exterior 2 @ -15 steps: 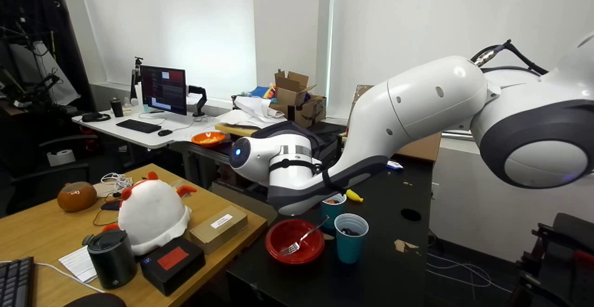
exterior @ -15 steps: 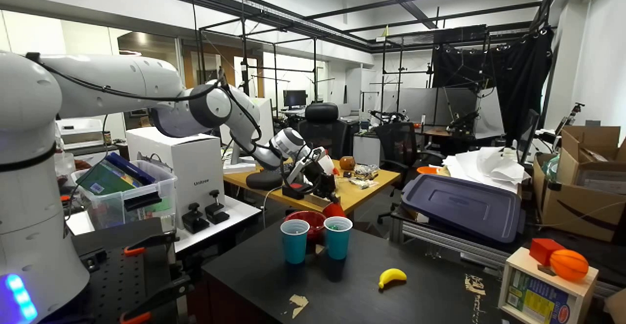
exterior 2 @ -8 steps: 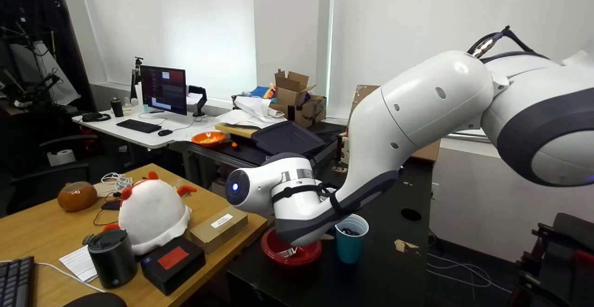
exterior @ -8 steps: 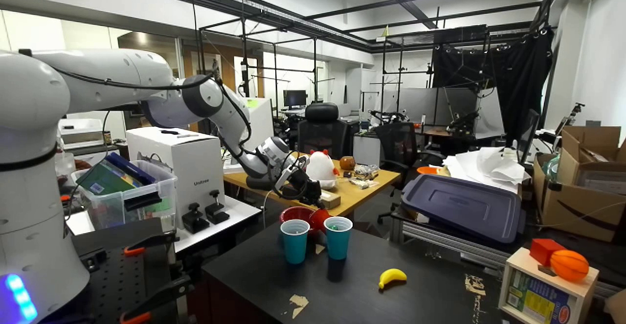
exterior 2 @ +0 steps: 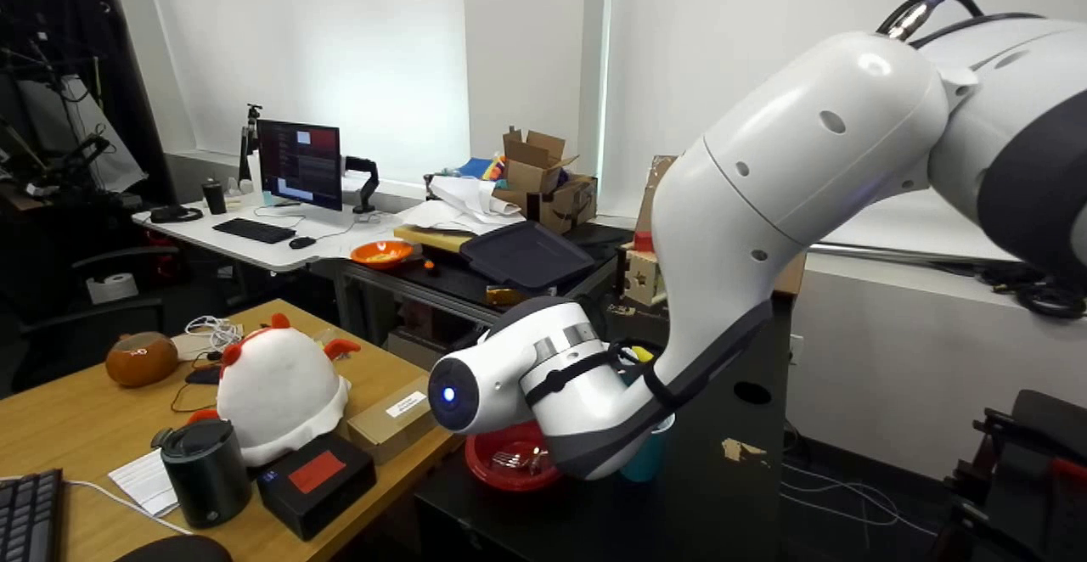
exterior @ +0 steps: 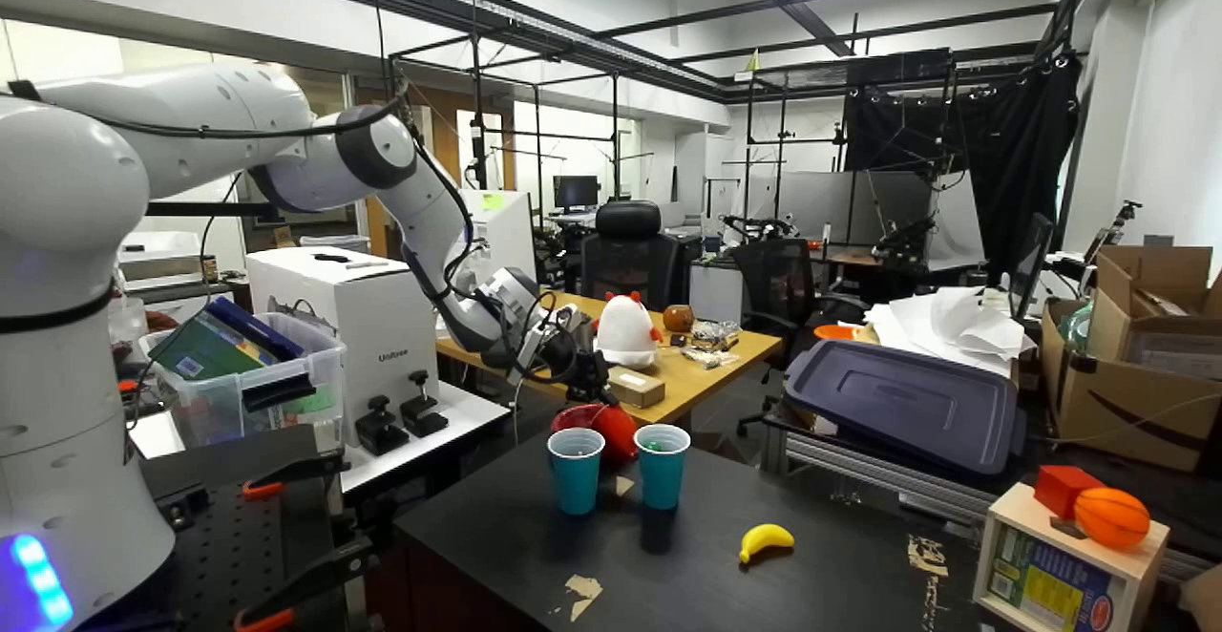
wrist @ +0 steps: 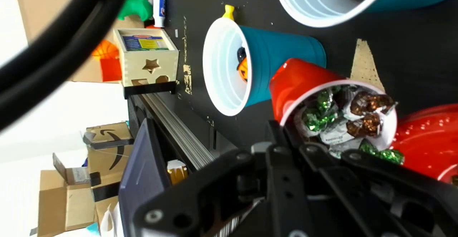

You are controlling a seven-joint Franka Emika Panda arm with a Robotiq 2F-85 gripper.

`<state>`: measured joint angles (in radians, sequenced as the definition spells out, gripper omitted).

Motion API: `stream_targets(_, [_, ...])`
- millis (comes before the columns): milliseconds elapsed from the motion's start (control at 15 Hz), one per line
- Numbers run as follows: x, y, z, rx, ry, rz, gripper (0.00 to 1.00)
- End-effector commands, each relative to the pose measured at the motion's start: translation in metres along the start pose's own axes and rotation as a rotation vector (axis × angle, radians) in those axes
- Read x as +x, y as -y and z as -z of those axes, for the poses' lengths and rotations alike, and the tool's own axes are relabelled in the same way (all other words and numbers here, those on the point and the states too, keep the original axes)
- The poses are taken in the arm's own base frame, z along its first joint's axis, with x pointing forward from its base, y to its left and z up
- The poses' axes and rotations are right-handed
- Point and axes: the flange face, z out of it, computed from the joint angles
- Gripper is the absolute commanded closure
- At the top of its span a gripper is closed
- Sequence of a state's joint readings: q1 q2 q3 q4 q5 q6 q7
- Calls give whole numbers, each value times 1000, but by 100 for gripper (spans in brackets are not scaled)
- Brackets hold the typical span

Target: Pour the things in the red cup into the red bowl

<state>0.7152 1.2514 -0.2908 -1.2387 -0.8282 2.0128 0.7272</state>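
Tool (wrist: 282,131) grips one red cup (wrist: 300,80); one red bowl (wrist: 427,140); two blue cups (exterior: 661,475).

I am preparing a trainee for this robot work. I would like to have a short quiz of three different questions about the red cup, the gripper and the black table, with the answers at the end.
1. Multiple choice: what is inside the red cup?
A) coins
B) wrapped sweets
C) pencils
2. True or false: the gripper holds this cup tilted.
3. Fill in the gap: a yellow ____ lies on the black table.

Key:
1. B; the wrist view shows green and brown shiny wrappers.
2. True.
3. banana
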Motion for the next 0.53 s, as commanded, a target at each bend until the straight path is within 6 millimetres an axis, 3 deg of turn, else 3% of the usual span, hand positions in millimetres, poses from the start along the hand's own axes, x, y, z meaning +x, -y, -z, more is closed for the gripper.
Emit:
stream_targets(0, [-35,-23,15,-46,-4,-1,99])
stream_targets(267, [-61,-42,22,-42,40,-8,99])
stream_targets(467, [-65,-59,32,62,88,-1,99])
